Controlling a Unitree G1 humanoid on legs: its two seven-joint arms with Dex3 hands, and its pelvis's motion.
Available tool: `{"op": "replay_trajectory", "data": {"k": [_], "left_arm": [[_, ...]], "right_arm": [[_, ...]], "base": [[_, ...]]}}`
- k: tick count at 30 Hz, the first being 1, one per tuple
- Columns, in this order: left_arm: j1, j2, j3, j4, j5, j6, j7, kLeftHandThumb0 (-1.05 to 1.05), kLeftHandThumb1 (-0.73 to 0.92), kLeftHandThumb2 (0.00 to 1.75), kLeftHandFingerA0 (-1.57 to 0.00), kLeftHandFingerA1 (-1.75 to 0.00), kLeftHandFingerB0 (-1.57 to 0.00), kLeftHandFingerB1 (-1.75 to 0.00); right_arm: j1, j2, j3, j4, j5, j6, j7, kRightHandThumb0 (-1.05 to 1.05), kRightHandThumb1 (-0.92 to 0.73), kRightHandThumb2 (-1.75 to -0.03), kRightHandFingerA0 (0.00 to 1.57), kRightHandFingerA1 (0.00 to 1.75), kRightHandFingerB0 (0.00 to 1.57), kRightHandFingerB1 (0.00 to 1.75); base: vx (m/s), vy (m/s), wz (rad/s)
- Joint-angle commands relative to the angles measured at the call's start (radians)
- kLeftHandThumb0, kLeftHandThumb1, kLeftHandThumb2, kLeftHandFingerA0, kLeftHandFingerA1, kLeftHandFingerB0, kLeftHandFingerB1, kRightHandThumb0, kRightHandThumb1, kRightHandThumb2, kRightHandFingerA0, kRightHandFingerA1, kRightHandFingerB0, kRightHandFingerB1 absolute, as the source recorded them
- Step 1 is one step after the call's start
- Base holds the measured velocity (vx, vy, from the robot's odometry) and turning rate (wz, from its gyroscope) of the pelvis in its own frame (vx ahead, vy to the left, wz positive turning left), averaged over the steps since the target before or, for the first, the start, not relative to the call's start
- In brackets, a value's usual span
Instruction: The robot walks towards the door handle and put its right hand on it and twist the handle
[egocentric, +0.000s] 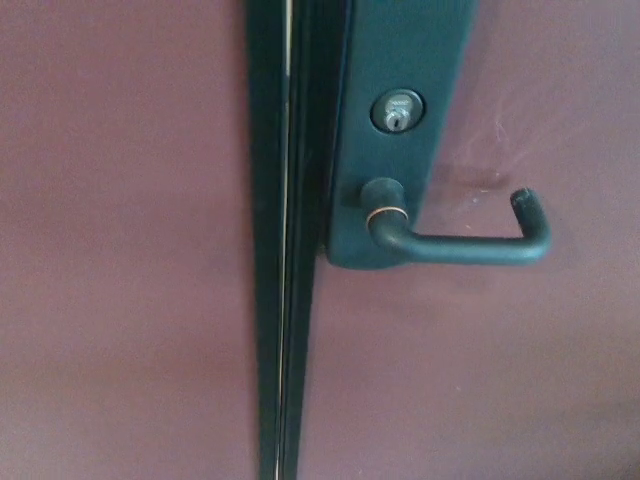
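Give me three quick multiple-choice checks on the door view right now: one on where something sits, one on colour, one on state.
1. Where is the keyhole relative to the handle's pivot?
A. Above it
B. Below it
C. Far to its right on the door panel

2. What colour is the door panel around the lock plate?
A. White
B. Reddish brown
C. Bright yellow

3. How does the lever handle stand, and is a hand on it?
A. Pointing straight down, gripped by the right hand
B. Roughly level, pointing right, with no hand on it
C. Pointing left, gripped by the left hand

Answers:
1. A, the keyhole sits on the lock plate directly above the pivot.
2. B, the door panel is reddish brown on both sides of the dark seam.
3. B, the lever handle runs level to the right, its tip bent back, and neither robot hand shows.
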Motion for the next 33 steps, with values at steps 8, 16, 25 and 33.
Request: {"op": "replay_trajectory", "data": {"k": [8,16,25,33], "left_arm": [[-0.034,0.000,0.010,0.003,0.003,0.020,-0.005,-0.45,0.22,1.07,-0.79,-1.13,-0.55,-1.00],[-0.009,-0.008,0.006,0.004,0.008,0.008,-0.001,-0.47,0.22,1.10,-0.80,-1.14,-0.57,-0.99],[-0.027,-0.003,0.005,0.000,0.008,0.015,-0.008,-0.45,0.22,1.09,-0.81,-1.14,-0.59,-0.99],[-0.030,0.002,0.009,0.000,0.004,0.015,-0.013,-0.46,0.22,1.08,-0.80,-1.13,-0.59,-0.99]], "right_arm": [[-0.006,-0.013,-0.026,-0.199,0.042,0.129,-0.021,-0.14,-0.68,-0.59,0.52,0.58,0.48,0.51],[0.039,-0.006,-0.026,-0.207,0.043,0.146,-0.005,-0.15,-0.69,-0.60,0.51,0.57,0.47,0.50],[0.006,-0.009,-0.038,-0.215,0.053,0.150,-0.009,-0.15,-0.69,-0.60,0.51,0.58,0.47,0.51],[-0.003,-0.010,-0.060,-0.371,0.098,0.164,-0.012,-0.19,-0.69,-0.60,0.50,0.65,0.46,0.59]], "base": [[0.01,-0.051,0.04],[0.01,-0.045,0.01],[0.00,0.000,0.00],[0.00,0.000,0.00]]}}
